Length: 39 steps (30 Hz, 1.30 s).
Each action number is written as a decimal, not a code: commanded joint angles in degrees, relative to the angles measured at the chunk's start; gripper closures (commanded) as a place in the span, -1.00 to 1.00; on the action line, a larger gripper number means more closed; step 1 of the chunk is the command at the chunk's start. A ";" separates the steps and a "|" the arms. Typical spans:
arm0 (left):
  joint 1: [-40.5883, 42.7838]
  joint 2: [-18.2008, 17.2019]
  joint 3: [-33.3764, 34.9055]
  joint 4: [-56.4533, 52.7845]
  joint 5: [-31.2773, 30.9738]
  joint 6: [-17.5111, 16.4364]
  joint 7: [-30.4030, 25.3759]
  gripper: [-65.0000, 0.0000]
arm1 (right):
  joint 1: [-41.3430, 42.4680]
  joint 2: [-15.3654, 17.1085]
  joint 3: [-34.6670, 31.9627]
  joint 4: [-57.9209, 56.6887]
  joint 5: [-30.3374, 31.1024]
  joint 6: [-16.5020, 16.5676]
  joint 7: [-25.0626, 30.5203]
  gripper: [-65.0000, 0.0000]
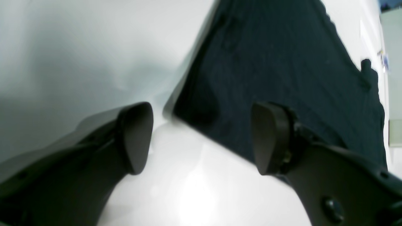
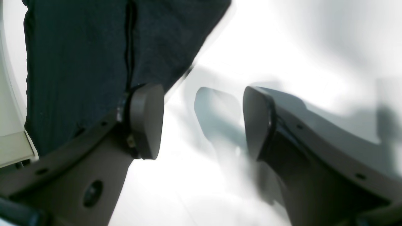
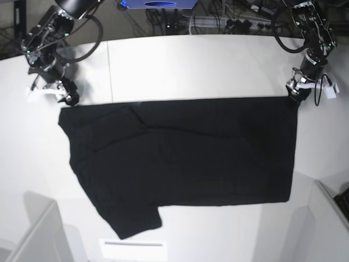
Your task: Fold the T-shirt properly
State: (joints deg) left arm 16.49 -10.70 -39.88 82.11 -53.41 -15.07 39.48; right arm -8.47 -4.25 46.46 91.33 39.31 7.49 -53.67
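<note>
The black T-shirt (image 3: 185, 158) lies spread flat on my white table (image 3: 191, 60), its long upper edge running nearly straight across from one of my grippers to the other. A short sleeve sticks out toward the near edge of the table on the base view's left. Only plain black cloth shows on the side facing up.

My left gripper (image 1: 201, 138) sits at the far corner of the shirt on the base view's right. Its jaws stand wide apart with nothing between them. Through my left wrist camera the corner of the dark cloth reaches down into the gap between the two pads, one pad (image 1: 136, 138) over bare table and the other over the fabric. I cannot tell whether either pad touches the cloth.

My right gripper (image 2: 204, 122) is at the opposite far corner, on the base view's left. Its jaws are also spread wide and hold nothing. In the right wrist view one finger (image 2: 146, 121) sits at the edge of the shirt, where a seam or fold line runs up the fabric, and the other finger is over white table with its shadow beside it. The view is blurred, so I cannot say how close the fingers are to the surface
</note>
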 commanded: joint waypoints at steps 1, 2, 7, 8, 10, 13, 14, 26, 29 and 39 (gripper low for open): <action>-0.36 -0.60 0.01 -0.13 0.09 0.26 0.65 -0.45 | 0.51 0.87 0.18 0.58 0.56 0.29 0.79 -0.12; -0.80 -0.60 0.01 -0.39 0.09 0.26 0.65 -0.45 | 0.87 0.78 0.36 0.58 0.56 0.29 0.79 -0.12; -2.38 -0.60 0.10 -2.06 0.09 0.26 0.65 -0.28 | 3.77 0.95 0.62 -1.09 0.56 0.29 0.79 -0.11; -2.47 -0.60 0.10 -2.50 0.09 0.26 0.65 -0.14 | 4.47 1.04 0.62 -2.05 0.56 0.29 0.79 -0.11; -2.47 -0.60 0.10 -2.76 0.09 0.26 0.65 0.13 | 5.61 1.66 0.36 -4.16 0.56 0.29 0.79 -0.11; -2.47 -0.60 0.10 -2.68 0.09 0.26 0.65 0.45 | 7.72 1.83 0.53 -8.03 0.47 0.29 0.79 -0.11; -2.47 -0.60 0.01 -2.68 0.09 0.26 0.65 0.51 | 7.90 2.36 0.27 -8.82 0.47 0.29 0.79 -0.11; -2.64 -0.69 0.01 -2.33 0.09 0.26 0.65 1.00 | 9.57 3.59 0.00 -13.04 0.47 0.29 3.52 -0.11; -2.64 -0.69 0.01 -2.33 0.09 0.26 0.65 1.00 | 9.74 3.94 0.00 -15.42 0.47 0.29 3.60 -0.02; -1.94 -2.18 0.10 -2.06 0.09 -0.01 0.65 1.00 | 9.39 4.03 0.62 -15.59 0.82 0.38 3.16 1.00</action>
State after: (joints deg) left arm 14.61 -11.99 -39.55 78.87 -52.69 -14.85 40.97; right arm 1.04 -0.47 46.94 75.13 41.52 8.40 -49.50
